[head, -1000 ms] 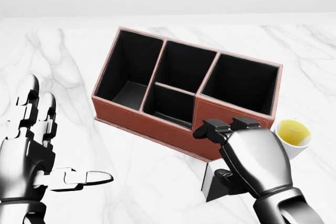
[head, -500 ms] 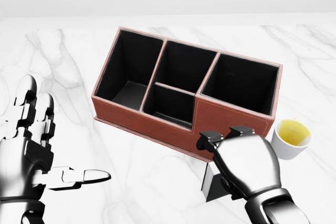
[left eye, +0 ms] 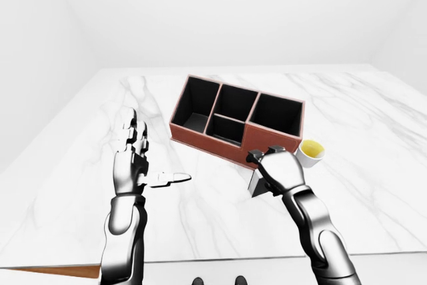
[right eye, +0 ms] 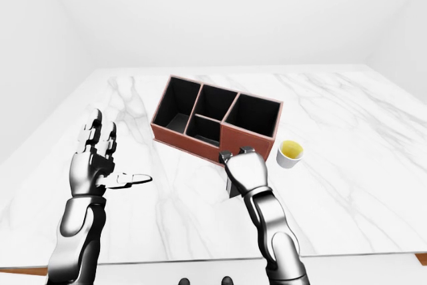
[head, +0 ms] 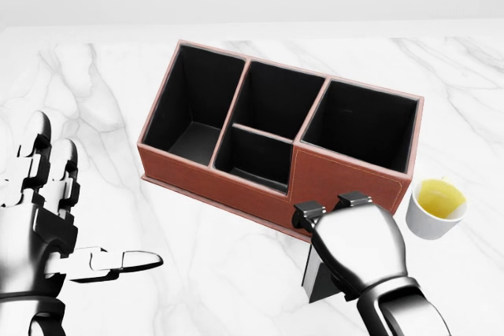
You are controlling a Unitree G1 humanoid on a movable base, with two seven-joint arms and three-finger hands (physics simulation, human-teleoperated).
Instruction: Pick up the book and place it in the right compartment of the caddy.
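The brown caddy with black compartments lies slantwise on the white marble table in the head view; its right compartment is empty. The book, a small dark block, stands upright just below the caddy's right end. My right hand sits over the book's top and right side, knuckles toward the camera, fingers curled down and hiding the grip. My left hand is held up at the left, open, thumb pointing right, holding nothing.
A white cup with yellow liquid stands just right of the caddy's right end, close to my right hand. The marble table stretches wide on all sides, with its near edge at the bottom of the eye views.
My right hand has shifted slightly down and left, staying over the book, with its fingers curling further. My left hand has shifted slightly left.
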